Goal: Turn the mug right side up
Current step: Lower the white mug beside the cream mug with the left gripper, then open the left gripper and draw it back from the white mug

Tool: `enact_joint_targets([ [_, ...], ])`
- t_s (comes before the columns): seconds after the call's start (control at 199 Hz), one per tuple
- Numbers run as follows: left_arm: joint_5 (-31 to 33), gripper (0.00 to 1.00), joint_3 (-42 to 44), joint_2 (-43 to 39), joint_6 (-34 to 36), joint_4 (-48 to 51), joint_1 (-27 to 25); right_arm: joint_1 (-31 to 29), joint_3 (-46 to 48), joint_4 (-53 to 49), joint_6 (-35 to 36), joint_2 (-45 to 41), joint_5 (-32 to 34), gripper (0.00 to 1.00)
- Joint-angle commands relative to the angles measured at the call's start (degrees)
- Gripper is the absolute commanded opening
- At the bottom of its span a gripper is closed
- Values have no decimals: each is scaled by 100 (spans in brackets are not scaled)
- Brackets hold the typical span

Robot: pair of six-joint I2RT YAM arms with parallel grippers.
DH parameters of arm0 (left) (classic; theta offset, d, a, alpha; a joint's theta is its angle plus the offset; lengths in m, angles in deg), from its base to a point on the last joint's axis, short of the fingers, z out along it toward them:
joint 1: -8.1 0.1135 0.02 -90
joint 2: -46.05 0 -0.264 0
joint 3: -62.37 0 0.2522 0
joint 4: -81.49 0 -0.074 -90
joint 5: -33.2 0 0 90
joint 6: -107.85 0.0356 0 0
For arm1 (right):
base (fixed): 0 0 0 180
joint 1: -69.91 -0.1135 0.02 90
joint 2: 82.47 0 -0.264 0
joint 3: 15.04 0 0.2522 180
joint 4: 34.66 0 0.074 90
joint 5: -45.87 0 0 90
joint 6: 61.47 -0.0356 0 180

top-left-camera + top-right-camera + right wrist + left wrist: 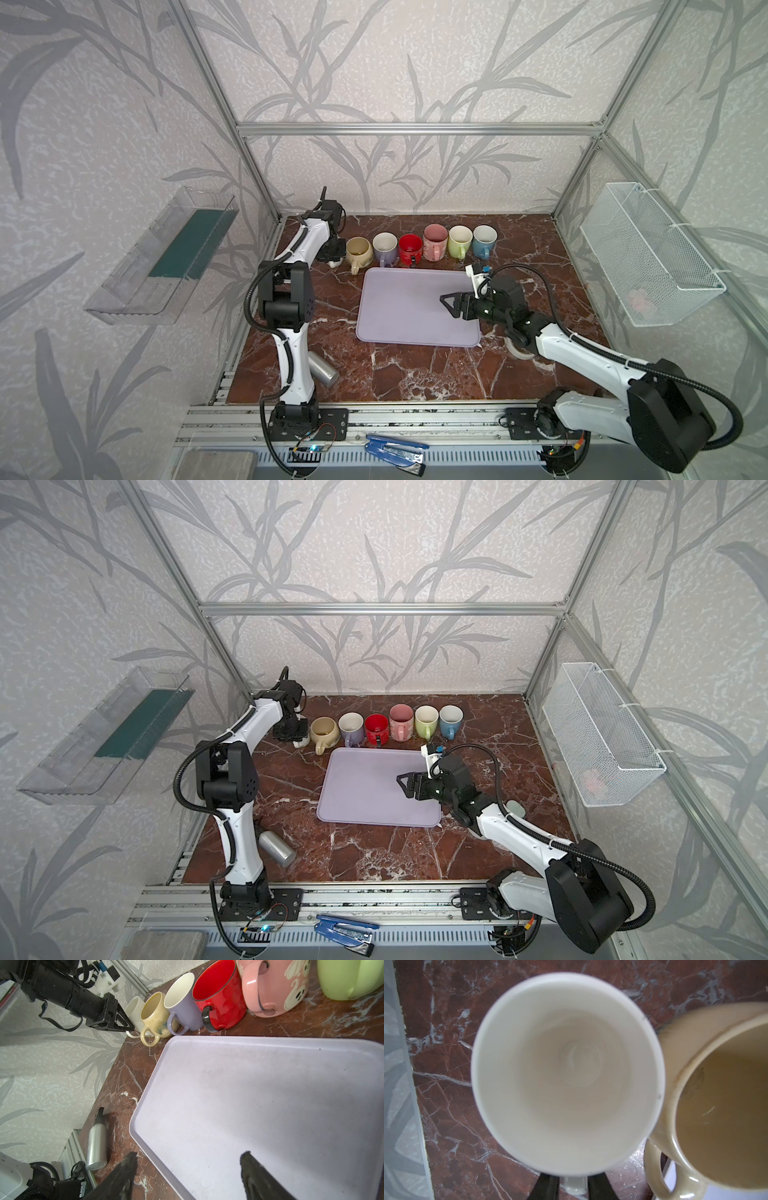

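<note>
Red-brown marble bench runs under leaf-patterned walls. At its back left corner the white mug stands upright on the marble, mouth up. Its handle is turned toward the front edge, and it sits just beside the beige mug that begins a row of coloured mugs. The left end effector hangs over it, its black fingers flanking the handle narrowly. Whether they pinch it or stand just off it I cannot tell, the close view being blurred. The right end effector hovers above the lavender tray, jaws spread wide, empty and touching nothing.
</note>
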State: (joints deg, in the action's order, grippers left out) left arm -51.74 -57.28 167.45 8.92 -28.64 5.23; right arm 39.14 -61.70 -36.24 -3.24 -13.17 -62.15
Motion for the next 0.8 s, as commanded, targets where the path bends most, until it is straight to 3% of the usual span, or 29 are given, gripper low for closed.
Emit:
enact_joint_targets([
  [0.0,-1,27,61,-76,-17,13,39,-26,-40,91,-22,-20,-4,78],
  [0.291,162,33,229,-528,-93,-41,50,-26,-67,-148,133,-287,187,78],
  [0.582,225,36,813,-1762,-220,-491,48,15,-189,-634,572,-661,758,84],
  [0.722,230,44,1488,-2536,-317,-865,51,118,-321,-993,878,-992,1192,88],
  [0.797,258,57,2015,-3008,-382,-1194,58,203,-342,-1084,1011,-1163,1404,92],
])
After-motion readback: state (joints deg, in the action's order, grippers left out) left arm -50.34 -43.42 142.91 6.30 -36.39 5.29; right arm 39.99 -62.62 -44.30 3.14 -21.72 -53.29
